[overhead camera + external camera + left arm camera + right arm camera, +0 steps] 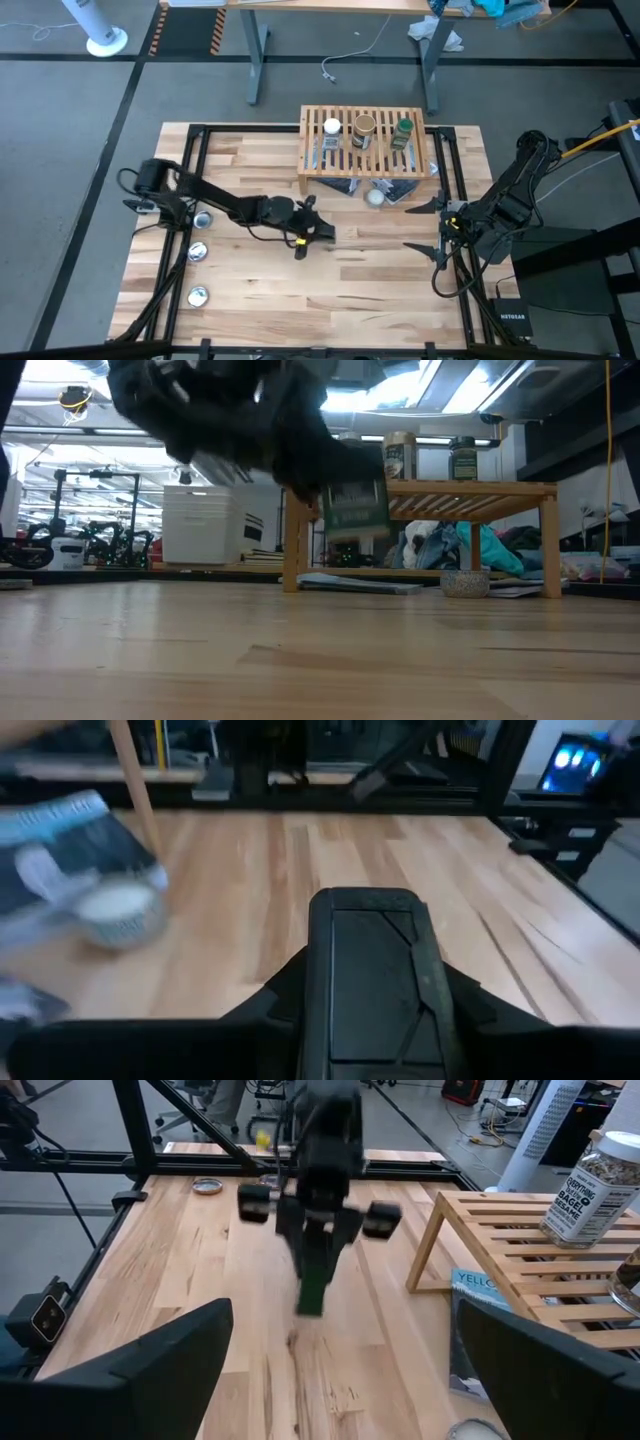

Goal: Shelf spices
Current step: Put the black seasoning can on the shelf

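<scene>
The dark squarish tin (355, 506) with a green label hangs in my left gripper (303, 238) above the table's middle, in front of the shelf (365, 150). On the slatted shelf top stand the white-capped jar (331, 128), the tan-brown jar (364, 127) and the green-lidded jar (403, 128). My right gripper (418, 226) is open near the table's right edge, level with the tin and apart from it; its own view shows the left gripper (318, 1245) with the tin (312, 1290). My left gripper pinches the dark tin between its two fingers by its upper part (318, 1260), coming from the side and pointing nearly level. The tin is lifted clear of the table and hangs below the fingers, roughly upright (355, 510). In the left wrist view its black lid top fills the gap.
Under the shelf lie a small round white dish (375, 196) and flat printed packets (360, 584). Three flat silver round pieces (197, 252) lie near the table's left edge. A black frame (195, 160) runs along the table's sides. Bare wood lies between the grippers and the near edge.
</scene>
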